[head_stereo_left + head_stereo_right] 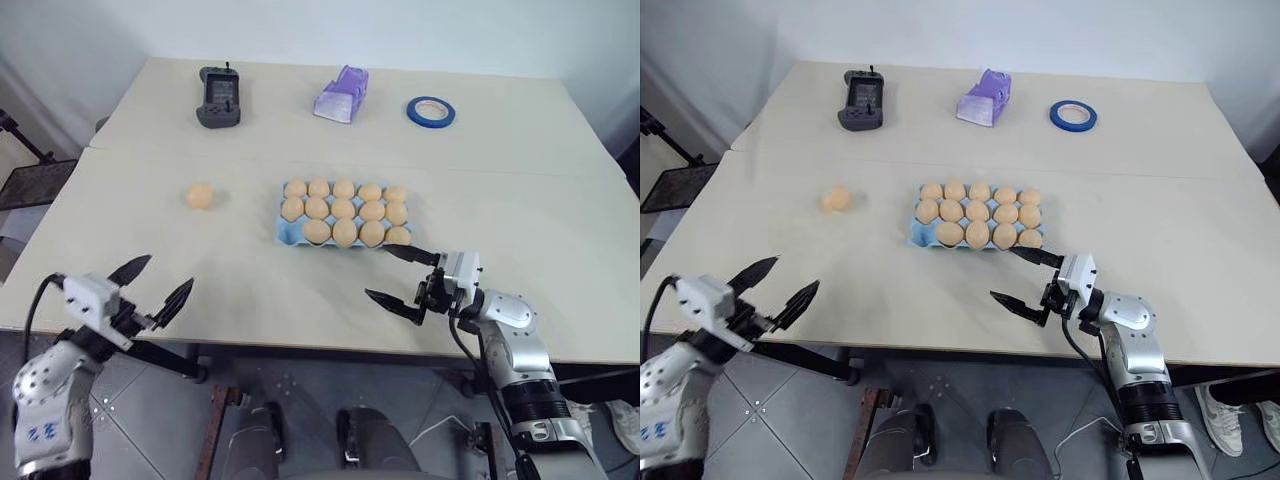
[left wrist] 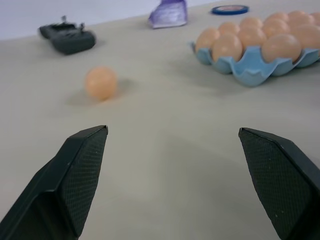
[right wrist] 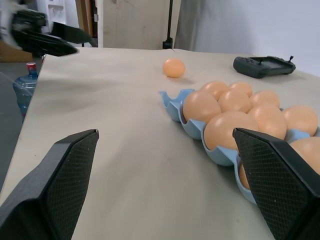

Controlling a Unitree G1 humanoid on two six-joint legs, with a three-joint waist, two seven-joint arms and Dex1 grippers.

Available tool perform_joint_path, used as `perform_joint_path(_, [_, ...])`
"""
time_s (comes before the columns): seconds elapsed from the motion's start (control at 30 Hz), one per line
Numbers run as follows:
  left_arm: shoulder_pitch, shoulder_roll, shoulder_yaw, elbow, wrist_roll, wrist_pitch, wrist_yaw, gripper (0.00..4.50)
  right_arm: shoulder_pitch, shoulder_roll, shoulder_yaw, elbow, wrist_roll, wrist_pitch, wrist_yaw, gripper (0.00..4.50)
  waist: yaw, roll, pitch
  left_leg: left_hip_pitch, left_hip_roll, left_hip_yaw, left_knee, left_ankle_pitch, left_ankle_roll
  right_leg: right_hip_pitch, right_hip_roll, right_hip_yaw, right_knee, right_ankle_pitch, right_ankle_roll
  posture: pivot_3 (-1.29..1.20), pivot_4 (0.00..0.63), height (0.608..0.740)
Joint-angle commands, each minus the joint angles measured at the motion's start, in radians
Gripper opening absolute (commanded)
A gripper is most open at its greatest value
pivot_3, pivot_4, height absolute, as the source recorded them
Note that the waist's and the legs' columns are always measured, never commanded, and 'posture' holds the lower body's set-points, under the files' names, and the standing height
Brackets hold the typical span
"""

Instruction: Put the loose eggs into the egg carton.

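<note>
Left eye view: loose egg beside egg carton

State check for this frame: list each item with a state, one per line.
Egg carton: fourteen cups filled, front-left cup empty.
Loose egg: on the table, left of the carton, untouched.
Left gripper: open, holding nothing.
Right gripper: open, holding nothing, near the carton's front-right corner.
</note>
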Motion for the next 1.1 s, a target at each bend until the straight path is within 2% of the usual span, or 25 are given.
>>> perform_joint_path(0.03, [0.009, 0.005, 0.028, -0.063, -0.034, 0.002, 0.028, 4.48, -0.013, -0.003, -0.024, 0.001, 0.013, -0.028, 0.007, 4.50, 0.001, 0.000, 0.000, 0.000, 0.000, 0.000, 0.000, 0.000, 0.000, 0.000, 0.000, 0.000, 0.000, 0.000, -0.001, 0.00, 0.150, 0.740])
perform_joint_path(0.1, [-0.001, -0.010, 0.041, -0.057, -0.033, 0.006, 0.075, 4.48, -0.024, 0.004, -0.020, 0.006, 0.013, -0.030, 0.009, 4.50, -0.002, 0.000, 0.000, 0.000, 0.000, 0.000, 0.000, 0.000, 0.000, 0.000, -0.001, 0.000, -0.001, -0.009, -0.017, 0.00, 0.150, 0.740])
perform_joint_path(0.2, [-0.028, -0.030, 0.040, -0.046, -0.035, 0.034, 0.152, 4.48, -0.044, 0.012, -0.014, 0.011, 0.015, -0.031, 0.012, 4.50, -0.007, 0.000, 0.000, 0.000, 0.000, 0.000, -0.001, 0.000, 0.000, 0.001, -0.001, 0.000, -0.002, -0.008, -0.015, 0.00, 0.150, 0.740])
perform_joint_path(0.23, [-0.046, -0.041, 0.035, -0.044, -0.032, 0.050, 0.187, 4.48, -0.049, 0.013, -0.013, 0.009, 0.017, -0.029, 0.013, 4.50, -0.009, 0.000, 0.000, 0.000, 0.000, 0.000, -0.001, 0.000, 0.000, 0.001, 0.000, 0.000, -0.002, -0.006, -0.011, 0.00, 0.150, 0.740])
perform_joint_path(0.27, [-0.076, -0.049, 0.027, -0.028, -0.020, 0.055, 0.221, 4.48, -0.057, 0.014, -0.012, 0.009, 0.017, -0.025, 0.012, 4.50, -0.009, 0.000, 0.000, 0.000, 0.000, 0.000, -0.001, 0.000, 0.000, 0.001, 0.000, -0.001, -0.001, 0.000, 0.000, 0.00, 0.150, 0.740])
perform_joint_path(0.4, [-0.234, -0.047, -0.034, 0.093, 0.034, 0.081, 0.294, 4.48, -0.077, 0.019, -0.008, 0.012, 0.015, -0.020, 0.012, 4.50, -0.007, 0.000, 0.000, 0.000, 0.000, 0.000, -0.001, 0.001, 0.000, 0.000, 0.002, -0.001, -0.001, 0.000, 0.000, 0.00, 0.150, 0.740])
perform_joint_path(0.57, [-0.536, -0.021, -0.116, 0.408, 0.131, 0.045, 0.344, 4.48, -0.091, 0.023, -0.010, 0.020, 0.006, -0.028, 0.002, 4.50, 0.005, 0.000, 0.000, 0.000, -0.001, 0.000, 0.001, 0.001, 0.000, 0.001, 0.001, -0.001, 0.000, 0.001, 0.002, 0.00, 0.150, 0.740])
perform_joint_path(0.7, [-0.824, -0.008, -0.187, 0.768, 0.200, -0.011, 0.318, 4.48, -0.078, 0.025, -0.012, -0.006, 0.003, -0.026, -0.019, 4.50, 0.010, -0.001, 0.000, -0.002, -0.001, 0.000, 0.002, 0.001, 0.001, 0.000, 0.002, -0.002, 0.001, 0.002, 0.003, 0.00, 0.150, 0.740])
perform_joint_path(0.93, [-1.074, 0.019, -0.240, 1.190, 0.275, -0.132, 0.301, 4.48, -0.040, 0.026, -0.015, -0.054, -0.002, -0.024, -0.058, 4.50, 0.001, -0.002, 0.000, -0.002, 0.001, 0.008, 0.003, 0.004, -0.001, -0.004, 0.006, 0.002, 0.001, 0.001, 0.005, 0.00, 0.150, 0.740])
perform_joint_path(1.1, [-1.155, 0.024, -0.262, 1.332, 0.317, -0.150, 0.334, 4.48, 0.001, 0.013, -0.024, -0.097, -0.001, -0.015, -0.089, 4.50, 0.004, -0.003, 0.001, -0.002, 0.001, 0.008, 0.004, 0.003, -0.001, -0.004, 0.006, 0.003, 0.002, -0.001, 0.006, 0.00, 0.150, 0.740])
